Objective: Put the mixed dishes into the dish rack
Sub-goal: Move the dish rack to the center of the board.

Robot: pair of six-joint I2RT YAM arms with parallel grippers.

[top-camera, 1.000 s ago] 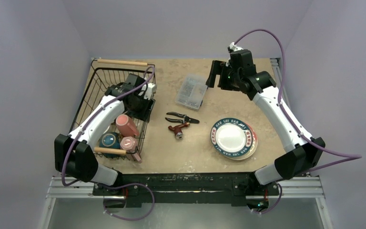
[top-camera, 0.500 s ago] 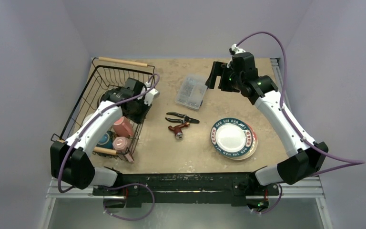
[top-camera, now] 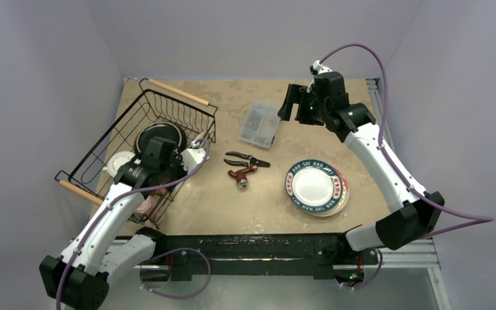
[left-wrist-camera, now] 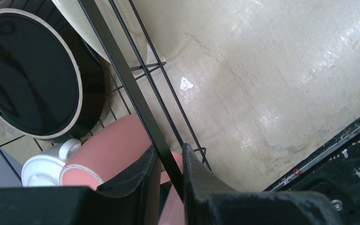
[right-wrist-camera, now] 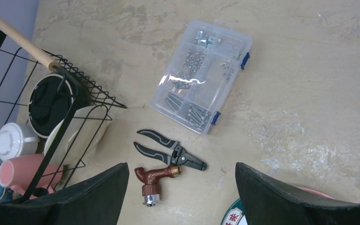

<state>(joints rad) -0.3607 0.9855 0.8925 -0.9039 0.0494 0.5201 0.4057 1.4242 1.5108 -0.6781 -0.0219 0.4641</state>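
The left hand [left-wrist-camera: 169, 157] is clamped on a black wire of the dish rack [top-camera: 119, 139], its two fingers pinching the bar at the basket's right-hand side, lower centre of the wrist view. In the overhead view the rack sits at a slant across the left of the surface [top-camera: 232, 213], with one wooden handle [top-camera: 177, 92] at its upper right and the other [top-camera: 77, 192] at its lower left. Inside it are a black-glazed bowl [left-wrist-camera: 26, 70] with a pale rim, a cream dish [left-wrist-camera: 122, 33] against the wires, a pink mug [left-wrist-camera: 108, 154] lying on its side just behind the gripping fingers, and a white cup [left-wrist-camera: 44, 166] beside the mug.

The right hand [top-camera: 289, 102] hangs wide open and holding nothing at the upper right of the overhead view, just beside a clear compartment box [top-camera: 259, 123]. Stacked plates [top-camera: 316, 187], the top one teal-rimmed with red patches, lie outside the rack at right of centre. Black pliers [top-camera: 247, 158] and a brown tap fitting [top-camera: 241, 175] lie between rack and plates.
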